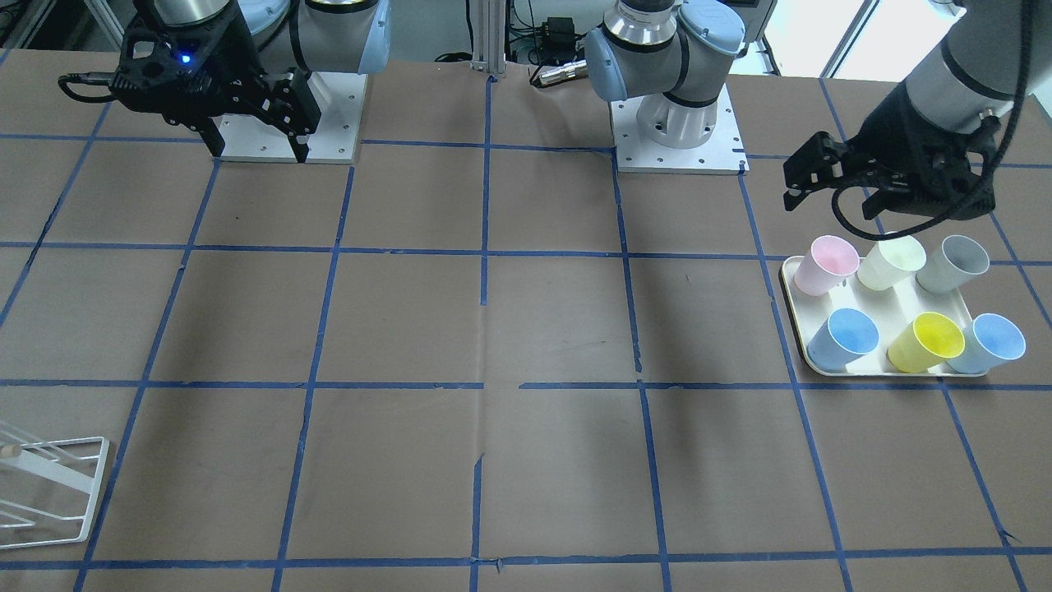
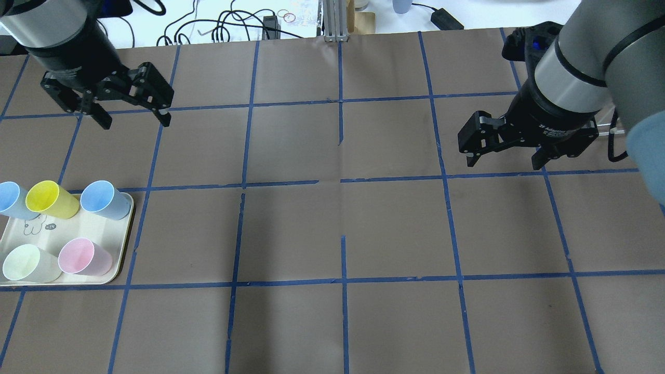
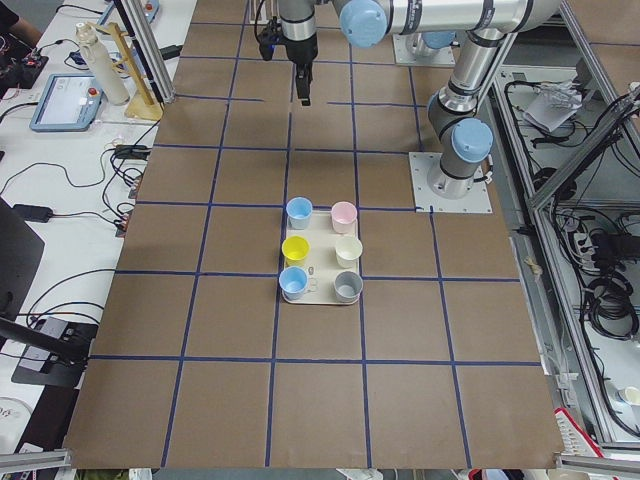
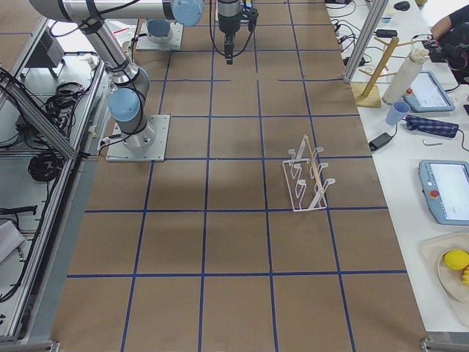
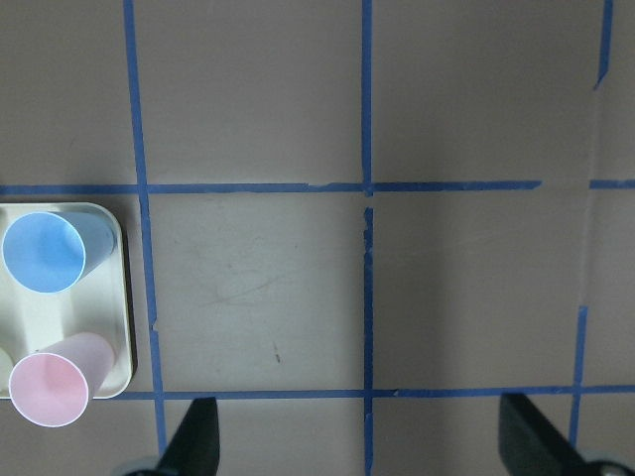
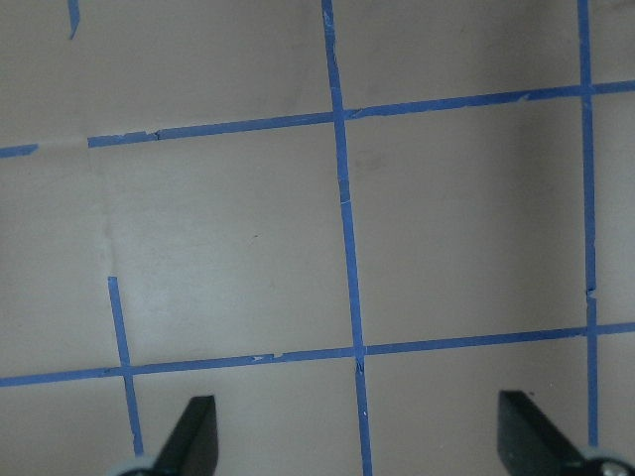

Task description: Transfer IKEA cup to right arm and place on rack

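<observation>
The pale pink IKEA cup (image 1: pixel 824 265) stands upright at a corner of the cream tray (image 1: pixel 793 312). It also shows in the overhead view (image 2: pixel 83 257) and in the left wrist view (image 5: pixel 55 382). My left gripper (image 1: pixel 830 204) hangs open and empty, high above the table beside the tray; the overhead view (image 2: pixel 134 120) shows it too. My right gripper (image 1: pixel 260 154) is open and empty, high over the other half of the table (image 2: pixel 503 163). The white wire rack (image 1: pixel 49 493) stands near the table's front edge on the right arm's side (image 4: pixel 308 176).
The tray also holds a cream cup (image 1: pixel 892 261), a grey cup (image 1: pixel 953 263), a yellow cup (image 1: pixel 927 341) and two blue cups (image 1: pixel 845 337). Brown paper with blue tape lines covers the table. The two arm bases (image 1: pixel 678 123) stand at its back edge.
</observation>
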Controlling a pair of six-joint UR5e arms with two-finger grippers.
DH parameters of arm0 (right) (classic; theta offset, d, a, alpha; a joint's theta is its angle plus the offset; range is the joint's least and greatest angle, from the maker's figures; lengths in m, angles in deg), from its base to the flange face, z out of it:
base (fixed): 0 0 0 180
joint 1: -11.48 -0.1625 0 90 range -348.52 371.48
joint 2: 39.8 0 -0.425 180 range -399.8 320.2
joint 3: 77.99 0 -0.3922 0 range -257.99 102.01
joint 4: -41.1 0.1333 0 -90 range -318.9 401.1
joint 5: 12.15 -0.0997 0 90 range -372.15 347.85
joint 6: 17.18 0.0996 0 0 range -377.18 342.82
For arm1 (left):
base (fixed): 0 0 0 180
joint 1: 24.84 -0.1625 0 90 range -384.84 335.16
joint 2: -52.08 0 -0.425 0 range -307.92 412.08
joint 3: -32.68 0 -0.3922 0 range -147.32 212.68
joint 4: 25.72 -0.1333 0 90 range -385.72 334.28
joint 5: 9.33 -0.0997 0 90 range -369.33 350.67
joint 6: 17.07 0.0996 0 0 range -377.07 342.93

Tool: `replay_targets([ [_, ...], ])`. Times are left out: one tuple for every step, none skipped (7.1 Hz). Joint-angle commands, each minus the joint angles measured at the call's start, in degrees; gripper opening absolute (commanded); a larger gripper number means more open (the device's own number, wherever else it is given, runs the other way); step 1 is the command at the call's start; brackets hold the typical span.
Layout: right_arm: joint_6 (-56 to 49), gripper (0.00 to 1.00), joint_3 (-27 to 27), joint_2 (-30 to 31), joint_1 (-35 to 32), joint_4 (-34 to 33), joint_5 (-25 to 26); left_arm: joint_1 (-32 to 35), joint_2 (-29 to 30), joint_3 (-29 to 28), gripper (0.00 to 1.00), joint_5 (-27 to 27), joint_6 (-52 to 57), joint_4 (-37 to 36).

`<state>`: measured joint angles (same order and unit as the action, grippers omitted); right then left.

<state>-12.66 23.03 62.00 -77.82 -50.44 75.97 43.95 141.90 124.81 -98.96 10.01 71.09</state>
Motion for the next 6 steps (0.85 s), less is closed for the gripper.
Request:
replay_targets([
  [-0.12,1.00,-0.12,-0.02,0.00,-0.22,-0.49,-11.87,-0.08,9.95,1.00,-0.20,16.73,-9.23],
  [-0.48,1.00,-0.38,-0.02,0.17,-0.39,-0.75,-15.05,-0.08,12.70,1.00,-0.29,24.78,-11.88],
  [-0.65,1.00,-0.47,0.24,0.09,-0.39,-1.28,-18.74,1.31,14.64,1.00,-0.20,31.39,-18.25],
  [-0.66,1.00,-0.56,0.07,0.52,-0.39,-8.16,-21.47,1.93,17.79,1.00,-0.11,32.68,-19.71],
  [-0.74,1.00,-0.56,0.07,0.88,-0.48,-13.88,-22.20,2.37,21.21,1.00,-0.29,34.43,-25.12],
  [-0.74,1.00,-0.64,-0.02,0.97,-0.66,-19.07,-22.29,2.81,24.64,1.00,-0.38,37.32,-31.87],
])
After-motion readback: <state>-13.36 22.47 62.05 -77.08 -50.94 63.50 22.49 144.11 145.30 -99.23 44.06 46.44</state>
